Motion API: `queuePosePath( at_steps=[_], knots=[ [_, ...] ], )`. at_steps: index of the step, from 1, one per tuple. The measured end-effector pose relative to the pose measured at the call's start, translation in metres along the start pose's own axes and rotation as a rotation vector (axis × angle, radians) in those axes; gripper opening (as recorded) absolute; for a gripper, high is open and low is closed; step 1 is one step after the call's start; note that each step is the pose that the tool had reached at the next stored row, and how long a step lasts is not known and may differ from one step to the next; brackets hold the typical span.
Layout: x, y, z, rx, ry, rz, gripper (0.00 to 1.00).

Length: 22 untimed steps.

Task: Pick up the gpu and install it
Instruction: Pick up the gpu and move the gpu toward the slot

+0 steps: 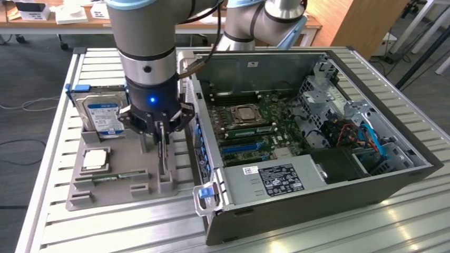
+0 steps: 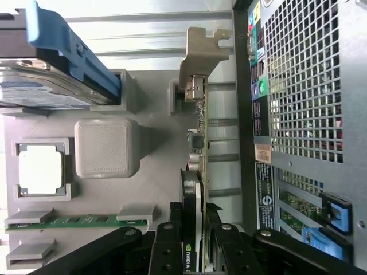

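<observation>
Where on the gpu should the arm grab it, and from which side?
Probably from straight above: pinch the gpu across its two flat faces at the upper long edge, away from the metal bracket. It stands on edge in the gray holder, leaving that edge exposed.

Small green logo on gpu (image 2: 199, 152); power supply label (image 1: 281, 178) print unreadable.

A robotics lab is showing itself: an aluminium-slat bench (image 1: 56, 221) is carrying an open computer case (image 1: 393, 184) at three o'clock and a grey parts fixture (image 1: 105, 195) at nine, with office desks (image 1: 42, 23) standing at twelve.
</observation>
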<state>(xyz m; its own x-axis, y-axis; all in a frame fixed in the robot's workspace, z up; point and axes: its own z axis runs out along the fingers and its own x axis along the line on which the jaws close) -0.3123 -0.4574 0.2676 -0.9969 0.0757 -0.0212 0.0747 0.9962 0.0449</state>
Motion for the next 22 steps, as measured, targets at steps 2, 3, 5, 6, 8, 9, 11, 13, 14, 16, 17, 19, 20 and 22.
queuePosePath(
  at_steps=[2,3,5,6,8,9,11,13,14,16,17,19,20,22],
  knots=[
    [0.000,0.0003,-0.0073,0.0000,0.0001,0.000,0.27],
    [0.000,0.0005,-0.0111,0.0000,0.0000,0.000,0.27],
    [0.000,0.0009,-0.0192,-0.0001,0.0000,0.000,0.27],
    [-0.001,0.0011,-0.0236,0.0001,0.0001,0.000,0.27],
    [-0.001,0.0015,-0.0327,0.0000,0.0001,0.000,0.27],
    [-0.001,0.0017,-0.0372,-0.0001,0.0001,0.000,0.27],
    [-0.001,0.0021,-0.0462,0.0000,0.0001,0.000,0.27],
    [-0.001,0.0025,-0.0552,0.0000,0.0001,0.000,0.27],
    [-0.001,0.0027,-0.0601,0.0000,0.0001,0.000,0.27],
    [-0.002,0.0031,-0.0691,0.0000,0.0001,0.000,0.27],
    [-0.002,0.0033,-0.0736,0.0000,0.0001,0.000,0.27],
    [-0.002,0.0037,-0.0826,0.0000,0.0001,0.000,0.27],
    [-0.002,0.0040,-0.0873,0.0000,0.0001,0.000,0.27],
    [-0.002,0.0044,-0.0963,0.0000,0.0001,0.000,0.27]
  ],
)
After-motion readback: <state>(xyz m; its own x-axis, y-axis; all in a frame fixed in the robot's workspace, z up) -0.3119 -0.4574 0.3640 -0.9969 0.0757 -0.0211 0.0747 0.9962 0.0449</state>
